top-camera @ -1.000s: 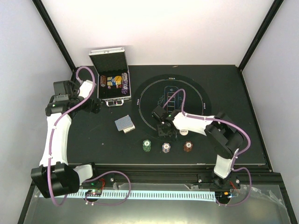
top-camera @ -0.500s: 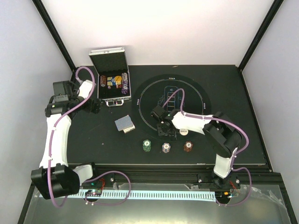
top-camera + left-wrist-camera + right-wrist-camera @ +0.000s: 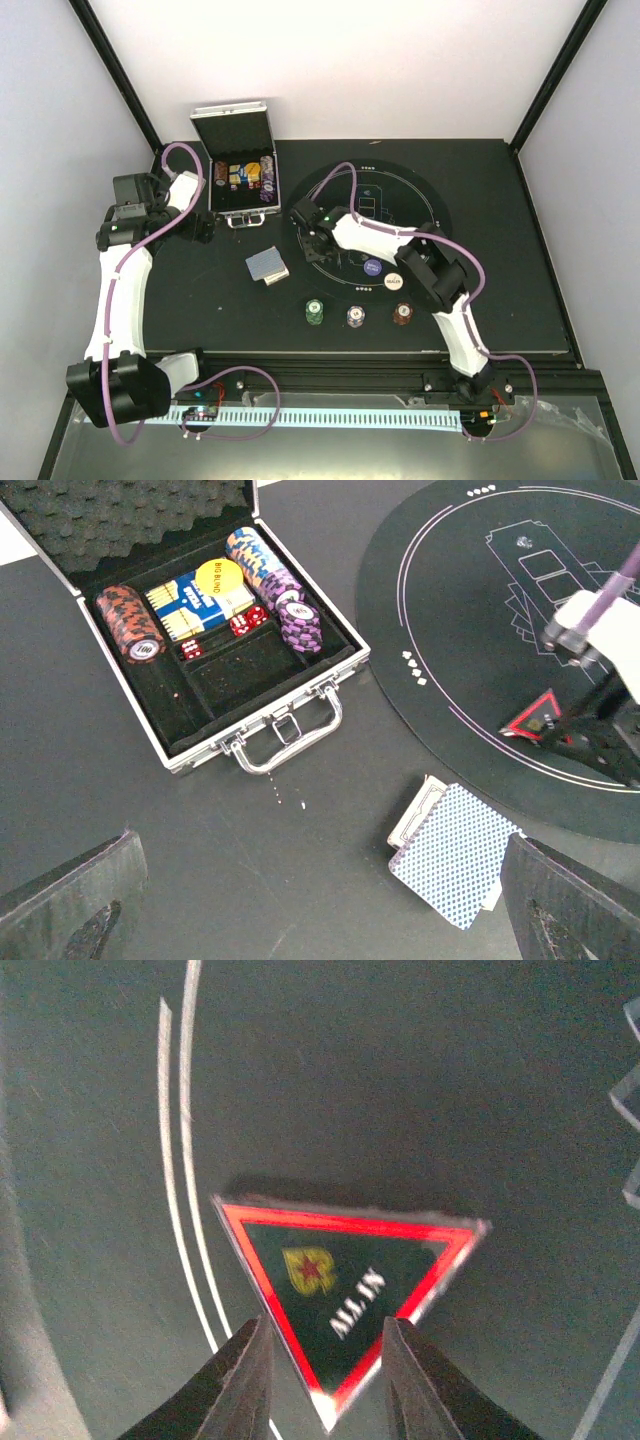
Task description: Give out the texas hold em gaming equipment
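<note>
A red triangle token marked ALL IN has its lower corner pinched between the fingers of my right gripper, low over the left part of the round mat. The token also shows in the left wrist view, tilted. A blue button and a white button lie on the mat. Green, white and brown-red chips sit in a row near the front edge. A card stack with blue-patterned backs lies by my left gripper, which is open and empty.
The silver hinged case stands open at the back left, holding chip stacks, a card box and red dice. Its handle faces the cards. The right arm stretches across the mat.
My right gripper closed on the red triangle token and moved left and back across the mat with it, uncovering the blue button. The left arm has not moved.
</note>
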